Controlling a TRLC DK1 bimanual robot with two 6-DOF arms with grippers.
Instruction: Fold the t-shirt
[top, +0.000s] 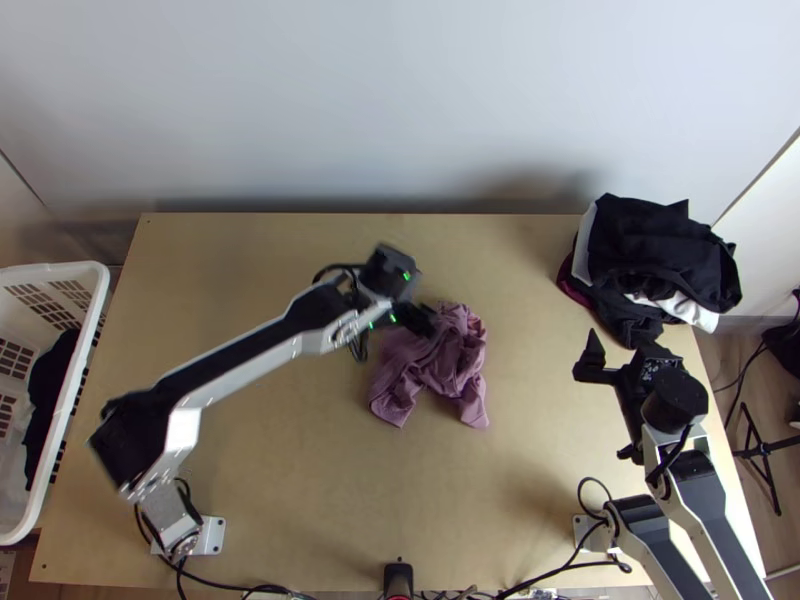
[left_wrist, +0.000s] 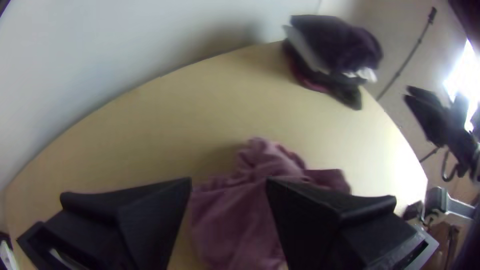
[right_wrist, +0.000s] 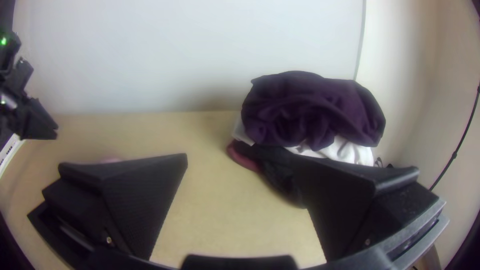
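Note:
In the top view my left gripper (top: 398, 338) is over the upper left edge of the mauve t-shirt (top: 442, 366), which lies bunched and wrinkled mid-table. The left wrist view shows that gripper (left_wrist: 229, 184) open, its two fingers apart, with the t-shirt (left_wrist: 230, 222) below and between them; no cloth looks pinched. Off to the right of the shirt, my right gripper (top: 603, 405) is near the table's right side. Its fingers stand wide apart in the right wrist view, and the gripper (right_wrist: 245, 162) has nothing between them.
A heap of dark and white clothes (top: 655, 255) rests on the table's back right corner. A white laundry basket (top: 95, 285) with dark cloth inside stands at the left. Cables (top: 570, 565) run along the near edge of the wooden table (top: 290, 470).

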